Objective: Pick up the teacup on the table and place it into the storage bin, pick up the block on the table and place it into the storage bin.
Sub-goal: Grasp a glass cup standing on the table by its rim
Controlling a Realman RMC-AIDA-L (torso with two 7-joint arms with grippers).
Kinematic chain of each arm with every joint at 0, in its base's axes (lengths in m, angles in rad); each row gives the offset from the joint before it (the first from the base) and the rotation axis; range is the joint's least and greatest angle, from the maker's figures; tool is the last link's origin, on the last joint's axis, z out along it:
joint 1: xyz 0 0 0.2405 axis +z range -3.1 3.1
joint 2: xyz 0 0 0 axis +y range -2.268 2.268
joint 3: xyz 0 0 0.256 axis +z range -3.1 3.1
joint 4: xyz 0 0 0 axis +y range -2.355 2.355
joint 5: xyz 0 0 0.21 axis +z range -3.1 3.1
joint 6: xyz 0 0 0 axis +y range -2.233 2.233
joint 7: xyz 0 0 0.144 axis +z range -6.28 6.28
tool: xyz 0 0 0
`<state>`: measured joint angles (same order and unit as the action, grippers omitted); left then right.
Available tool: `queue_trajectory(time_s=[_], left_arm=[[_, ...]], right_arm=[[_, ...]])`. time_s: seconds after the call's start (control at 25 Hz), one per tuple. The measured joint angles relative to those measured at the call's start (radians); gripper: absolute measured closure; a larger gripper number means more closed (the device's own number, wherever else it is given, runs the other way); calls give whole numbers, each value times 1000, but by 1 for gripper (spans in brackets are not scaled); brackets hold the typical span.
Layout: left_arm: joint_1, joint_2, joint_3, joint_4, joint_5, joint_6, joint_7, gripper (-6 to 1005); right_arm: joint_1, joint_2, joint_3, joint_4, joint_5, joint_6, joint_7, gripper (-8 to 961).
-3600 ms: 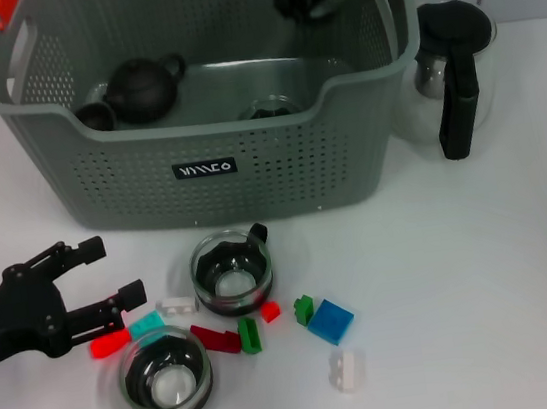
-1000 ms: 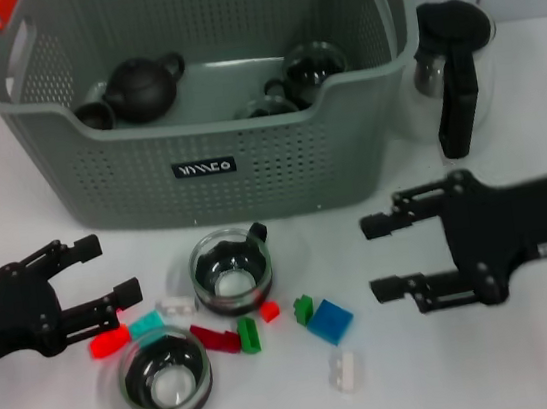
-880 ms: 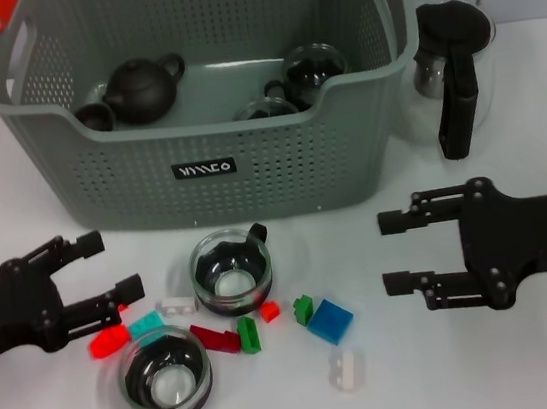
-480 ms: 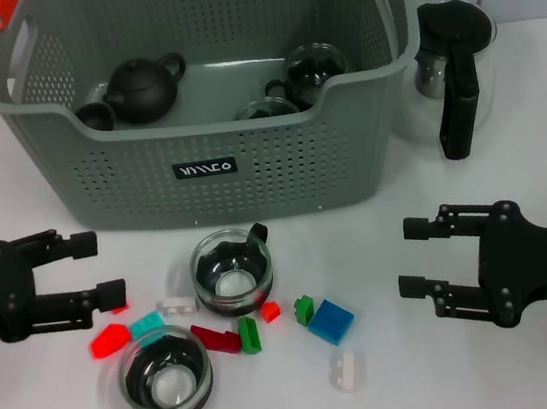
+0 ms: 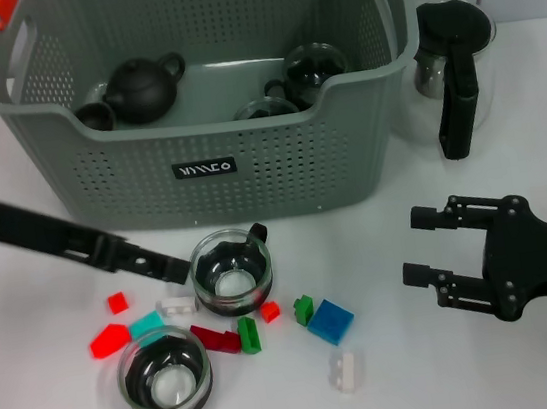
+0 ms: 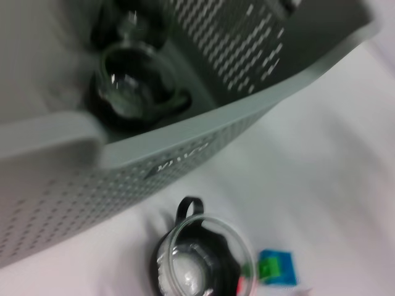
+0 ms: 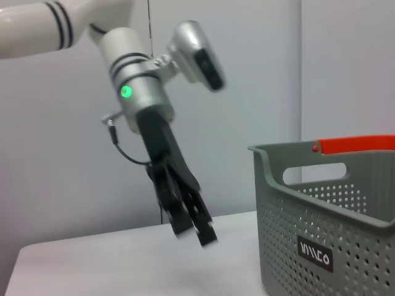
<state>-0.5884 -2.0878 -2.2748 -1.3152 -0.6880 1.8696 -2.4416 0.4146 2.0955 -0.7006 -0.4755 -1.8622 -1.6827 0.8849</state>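
Glass teacup (image 5: 232, 270) with a black handle, upright on the white bench (image 5: 506, 133), just in front of the storage bin (image 5: 194, 134) and not yet in it. Seen from close above in the left wrist view too, below the bin's perforated wall. Second glass teacup (image 5: 165, 375) nearer the robot, handle turned toward it.

Scattered between and beside the two cups, small toy blocks: a blue block (image 5: 330, 320), a teal block (image 5: 148, 325), a white block (image 5: 346, 368), plus red and green ones, all loose on the bench.

Inside the bin, a black teapot (image 5: 142, 86) and two more glass cups. Just right of the bin, a glass jug (image 5: 453, 70) with a black handle, no part of the task.

Left end effector (image 5: 166, 267) reaching in low on a slant from the left, tip just beside the nearer-to-bin teacup's rim, apart from it; likely lining up a grasp on that cup. Released; nothing seen in it.

Right end effector (image 5: 415, 244) released and empty, low over the bench well right of the blocks, probably kept clear to leave the left arm room.
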Motion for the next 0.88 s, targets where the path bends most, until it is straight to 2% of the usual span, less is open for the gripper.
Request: queue_trajectory(time_s=[0.12,0.28,0.36,0.56,0.88], left_arm=[[-78,-25,59,30,149,-61,-41,79],[-123,-66,81,34,257,-117,-51,81],[-128,-74,102,36,287,-140,-62,82],[-102,-86,217,28,287,-207,-97,85],[-66,-85,363,-7,250,-234,-71,88]], right_arm=[[5,0,0,0,0,-2,2,326],[8,0,1,5,0,-3,3,325],[9,0,1,8,0,-3,1,325],[9,-3,1,9,-1,-5,2,325],[10,-3,3,9,-4,-9,6,326]])
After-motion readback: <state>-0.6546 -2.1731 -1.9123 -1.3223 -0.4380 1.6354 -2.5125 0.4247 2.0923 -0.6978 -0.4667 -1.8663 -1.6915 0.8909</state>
